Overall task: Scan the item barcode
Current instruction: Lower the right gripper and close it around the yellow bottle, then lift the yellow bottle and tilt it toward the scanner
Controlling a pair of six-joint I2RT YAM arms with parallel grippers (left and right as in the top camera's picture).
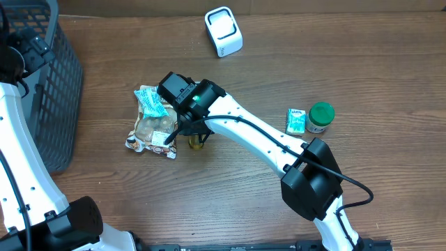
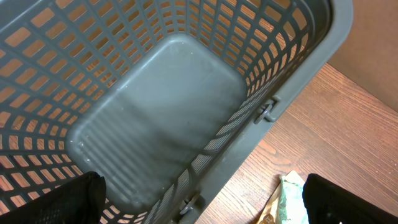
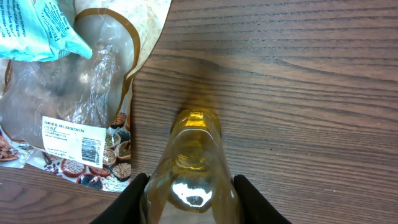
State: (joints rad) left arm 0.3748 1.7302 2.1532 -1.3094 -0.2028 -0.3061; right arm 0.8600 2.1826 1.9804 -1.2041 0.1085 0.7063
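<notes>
My right gripper (image 3: 191,204) is shut on a clear yellow bottle (image 3: 194,162), one black finger pressed on each side of it. The bottle's base points away from the wrist camera, over the wooden table. In the overhead view the right gripper (image 1: 196,137) holds the bottle (image 1: 198,143) low, beside a bag of dried food. No barcode shows on the bottle. The white scanner (image 1: 223,31) stands at the back of the table. My left gripper (image 2: 202,208) hangs open over a grey basket (image 2: 155,118), with nothing between its fingers.
A clear bag of dried mushrooms (image 1: 150,131), with a barcode label (image 3: 74,140), lies left of the bottle, and a teal packet (image 1: 152,102) rests on it. A small carton (image 1: 296,120) and a green-lidded jar (image 1: 320,117) stand to the right. The basket (image 1: 49,84) fills the left edge.
</notes>
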